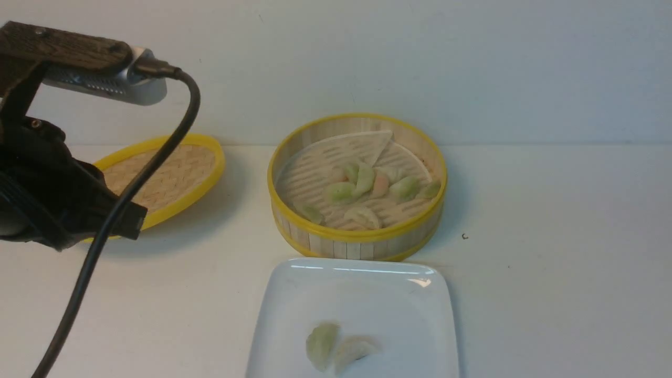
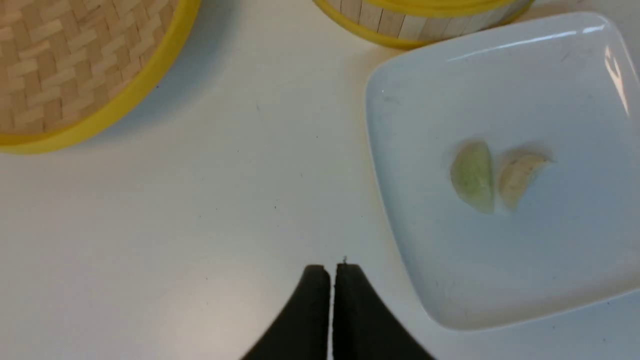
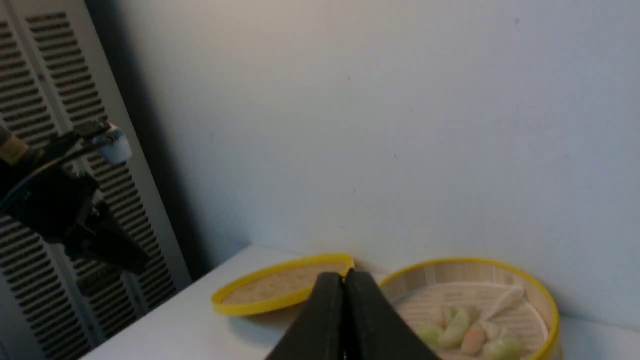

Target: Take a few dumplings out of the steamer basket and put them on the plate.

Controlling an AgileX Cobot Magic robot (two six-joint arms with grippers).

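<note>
The steamer basket (image 1: 357, 234) holds most of the dumplings (image 1: 362, 181) on its liner, and the plate (image 1: 367, 294) just in front carries two more side by side. The left gripper (image 2: 332, 270) and right gripper (image 3: 344, 276) are both closed on nothing, so this looks like a gap between transfers. Next, the arms draw back out of view.

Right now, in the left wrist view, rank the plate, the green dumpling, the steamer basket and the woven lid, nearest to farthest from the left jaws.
1. Plate, its left rim closest.
2. Green dumpling, on the plate.
3. Steamer basket, behind the plate, and woven lid, on the robot's left: too close to call.
</note>
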